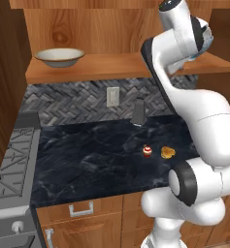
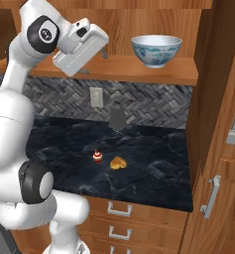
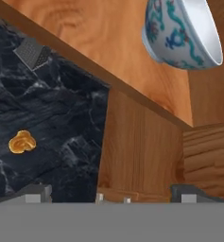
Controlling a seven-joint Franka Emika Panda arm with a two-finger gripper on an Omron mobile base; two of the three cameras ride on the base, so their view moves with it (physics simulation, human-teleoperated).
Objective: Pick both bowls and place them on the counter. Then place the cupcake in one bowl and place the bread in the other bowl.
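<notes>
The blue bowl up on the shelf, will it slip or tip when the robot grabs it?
The blue bowl looks smooth and glazed, so it may be slippery. It is deep and stands on a narrow foot, so a sideways nudge could tip it. It looks like china, so a fall off the shelf would probably break it.

A wooden shelf (image 1: 111, 68) is running along the wall above a grey herringbone backsplash (image 1: 73, 104). A white wall outlet (image 1: 113, 96) is sitting on the backsplash. A grey box grater (image 1: 138, 112) is standing upright at the back, just below and right of the outlet. A stove (image 1: 9, 169) is sitting at the left. Wooden drawers with metal handles (image 2: 120, 209) are lining the cabinet front, and a tall wooden cabinet (image 2: 223, 149) is standing at the right.
</notes>
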